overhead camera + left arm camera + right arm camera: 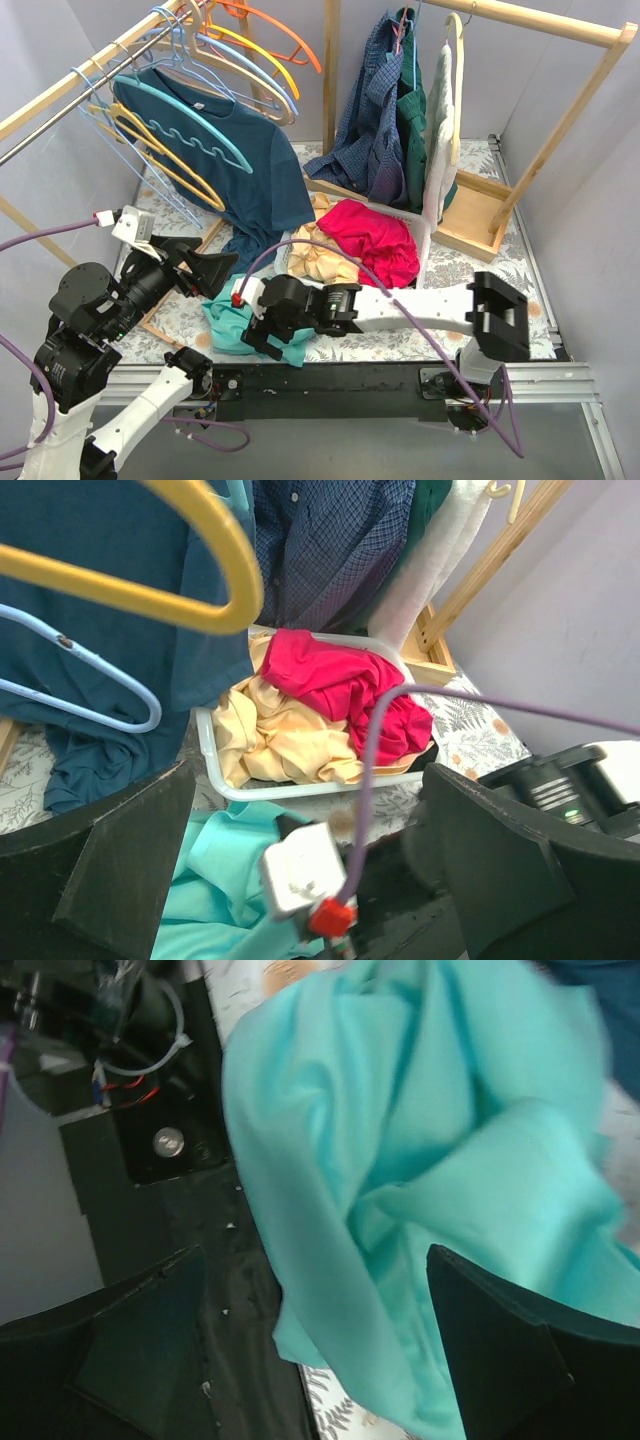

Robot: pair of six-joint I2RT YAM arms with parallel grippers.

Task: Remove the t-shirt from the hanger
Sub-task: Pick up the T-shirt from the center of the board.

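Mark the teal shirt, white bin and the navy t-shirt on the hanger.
teal shirt [420, 1160]: right wrist view, central fold.
white bin [290, 793]: left wrist view, near rim.
navy t-shirt [265, 185]: top external view, lower body panel.

Left of the white basket [424, 240], the navy t-shirt [255, 170] hangs almost to the desk [520, 268] under a tangle of hangers [243, 72]. In front of the basket, the right arm [440, 300] and a teal cloth [222, 325] fill the strip. Right of it, past the wooden rack base [470, 215], there's open desk.
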